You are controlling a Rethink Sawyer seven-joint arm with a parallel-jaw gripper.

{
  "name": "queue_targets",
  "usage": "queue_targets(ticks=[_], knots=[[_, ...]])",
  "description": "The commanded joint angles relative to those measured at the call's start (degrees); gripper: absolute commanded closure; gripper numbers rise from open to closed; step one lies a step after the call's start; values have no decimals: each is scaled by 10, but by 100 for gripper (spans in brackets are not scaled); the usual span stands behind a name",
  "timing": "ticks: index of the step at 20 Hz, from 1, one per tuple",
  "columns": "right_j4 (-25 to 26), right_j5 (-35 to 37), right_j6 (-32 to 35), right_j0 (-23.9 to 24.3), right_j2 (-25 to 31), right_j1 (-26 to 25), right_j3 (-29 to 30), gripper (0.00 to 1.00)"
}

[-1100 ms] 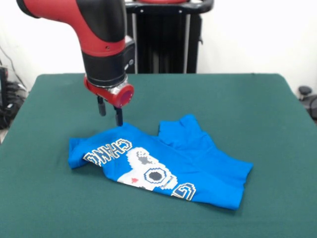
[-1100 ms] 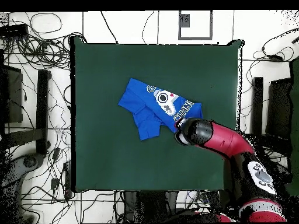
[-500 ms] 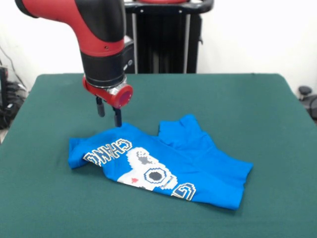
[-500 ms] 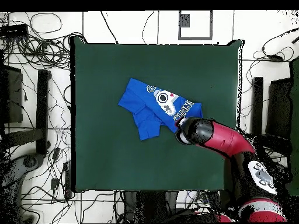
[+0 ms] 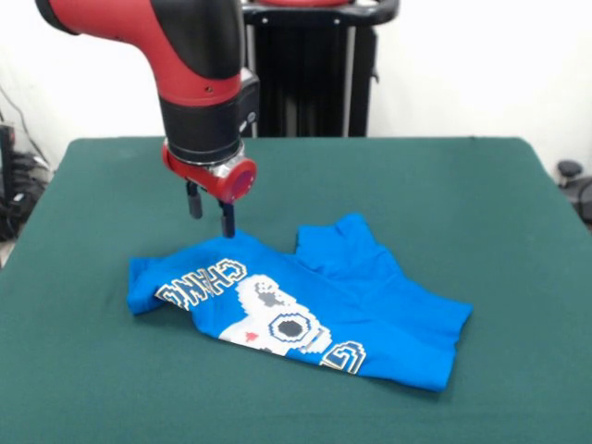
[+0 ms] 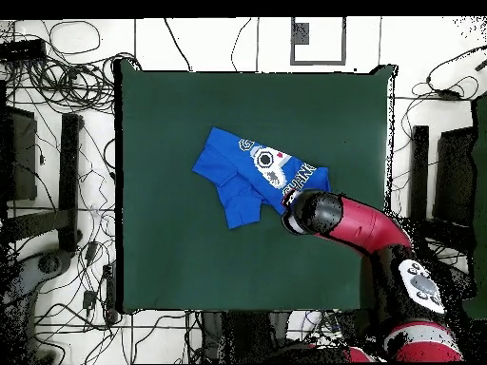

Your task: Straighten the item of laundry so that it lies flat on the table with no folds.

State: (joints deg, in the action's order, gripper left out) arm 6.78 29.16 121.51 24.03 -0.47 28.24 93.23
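Observation:
The item of laundry [image 5: 370, 296] is a bright blue T-shirt lying rumpled on the table [image 5: 444, 185], graphic side up, with folds along its far edge and right end. In the overhead view the shirt [image 6: 249, 176] sits about at the table's [image 6: 171, 257] centre. My gripper [image 5: 211, 211] hangs just above the shirt's far edge near the lettering. Its two dark fingers stand apart, open, with nothing between them. From overhead, the red wrist [image 6: 309, 211] covers the fingers and the shirt's nearest corner.
Green felt surrounds the shirt on all sides. Cables and black stands [image 6: 67, 181] lie on the floor around the table.
The gripper has shifted a little to the right in the front view, staying just above the shirt's far edge. The shirt has not moved.

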Motion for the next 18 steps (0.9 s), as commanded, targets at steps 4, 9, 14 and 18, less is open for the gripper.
queue_targets(ticks=[4,9,14,18], knots=[[-13,32,25,-22,59,-35,-7,0],[-10,34,21,-24,59,-35,-9,0],[-11,31,20,-23,61,-34,-7,0],[-11,32,21,-25,61,-35,-9,0]])
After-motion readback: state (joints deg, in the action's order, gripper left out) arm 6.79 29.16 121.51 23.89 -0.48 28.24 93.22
